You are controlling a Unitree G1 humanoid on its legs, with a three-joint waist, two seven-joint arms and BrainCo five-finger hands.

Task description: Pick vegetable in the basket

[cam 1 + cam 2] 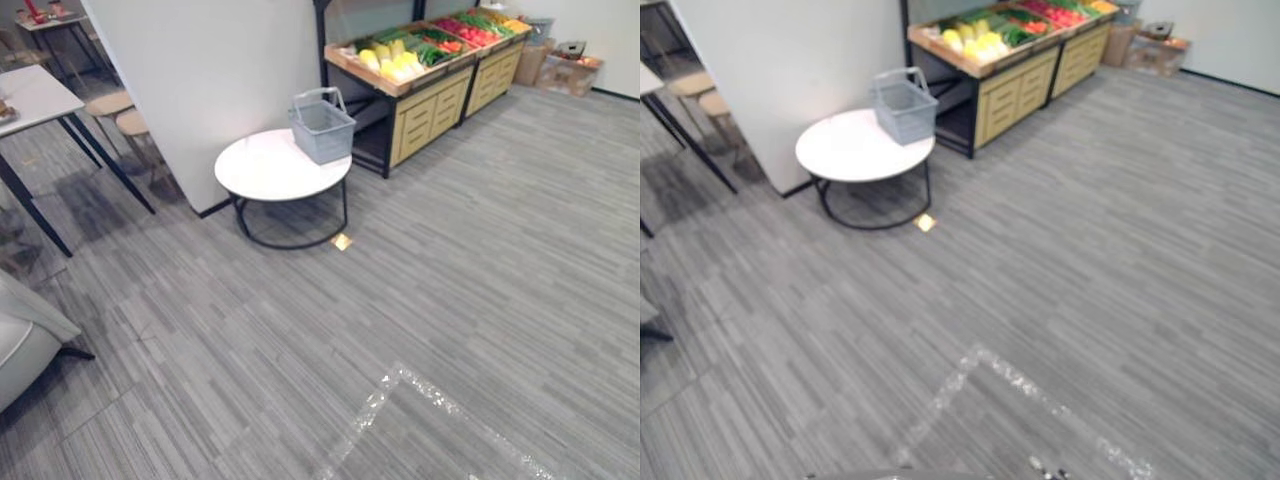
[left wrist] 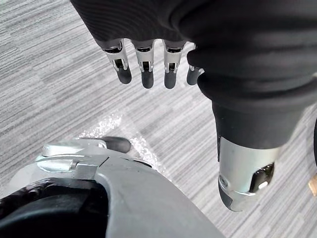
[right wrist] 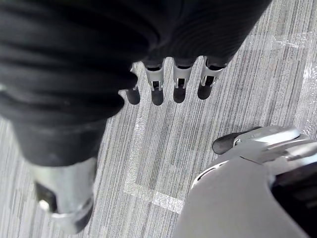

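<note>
**Ref. landmark:** round white surface (image 1: pixel 275 170), black ring frame.

**Edges / room**
- Far-left side of surface sits close to white wall (image 1: pixel 200 80).
- Far-right side: wooden produce stand (image 1: pixel 430 105) w/ drawers, just beside surface, narrow gap btwn.
- Near and right of surface: wide grey plank floor (image 1: pixel 480 280), open.
- Small yellow tag (image 1: pixel 342 241) on floor at near-right foot of surface.
- Shiny tape mark (image 1: pixel 400 385) on floor, well apart on near side.
- Left of surface, past wall edge: two stools (image 1: pixel 120 112) and a dark-legged side table (image 1: pixel 35 95).

**Task items**
- Basket (image 1: pixel 322 127): grey, upright on surface at its far-right edge, the side nearest the stand. Mouth up, handle raised. Broad side faces open floor; long axis approx. parallel to stand front.
- Vegetables (image 1: pixel 410 50): in stand-top trays, beyond surface to far right. Yellow lot nearest, then green, red, orange. Rows run along stand's long axis, away from surface.

**Hands**
- Left hand (image 2: pixel 147 67): well apart from surface, hanging over bare floor, fingers straight, pointing down, thumb apart; released, holding nothing.
- Right hand (image 3: pixel 179 82): same pose over floor by tape mark; released, holding nothing.
</note>
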